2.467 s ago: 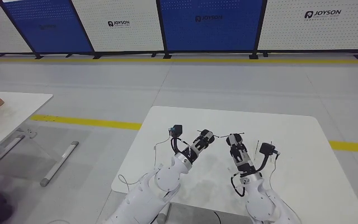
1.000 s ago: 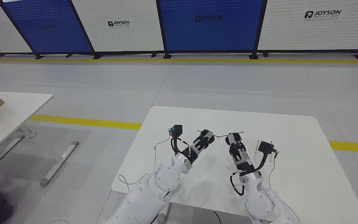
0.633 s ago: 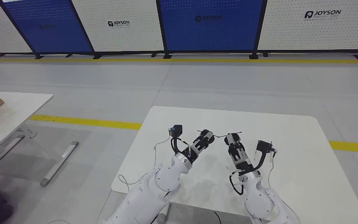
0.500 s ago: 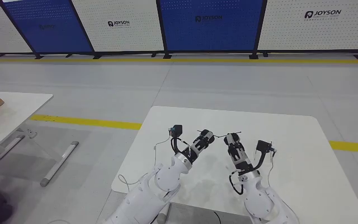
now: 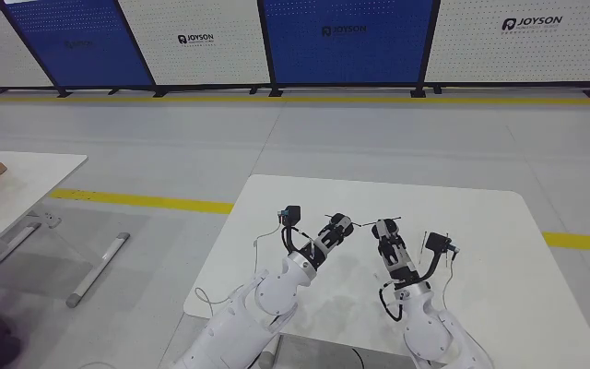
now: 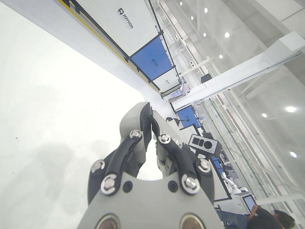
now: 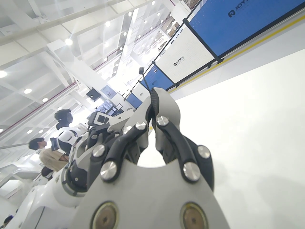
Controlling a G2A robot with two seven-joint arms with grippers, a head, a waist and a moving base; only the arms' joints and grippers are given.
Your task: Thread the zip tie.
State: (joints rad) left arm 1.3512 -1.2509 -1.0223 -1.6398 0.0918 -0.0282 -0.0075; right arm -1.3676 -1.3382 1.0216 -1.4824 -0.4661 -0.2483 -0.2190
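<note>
Both jaws are closed above the table: right gripper pinches the zip tie, left gripper pinches a thin black tie too.

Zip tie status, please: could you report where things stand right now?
Right fingers shut on zip tie, head end sticking out. Left fingers shut, close by. Nothing seen blocking.

1. A big factory-style industrial hall: high above the left gripper runs a white ceiling with beams and round lamps.
2. Far ahead of it stand blue and white pegboard partitions.
3. Grey floor with yellow lines surrounds the white table beneath it.
</note>
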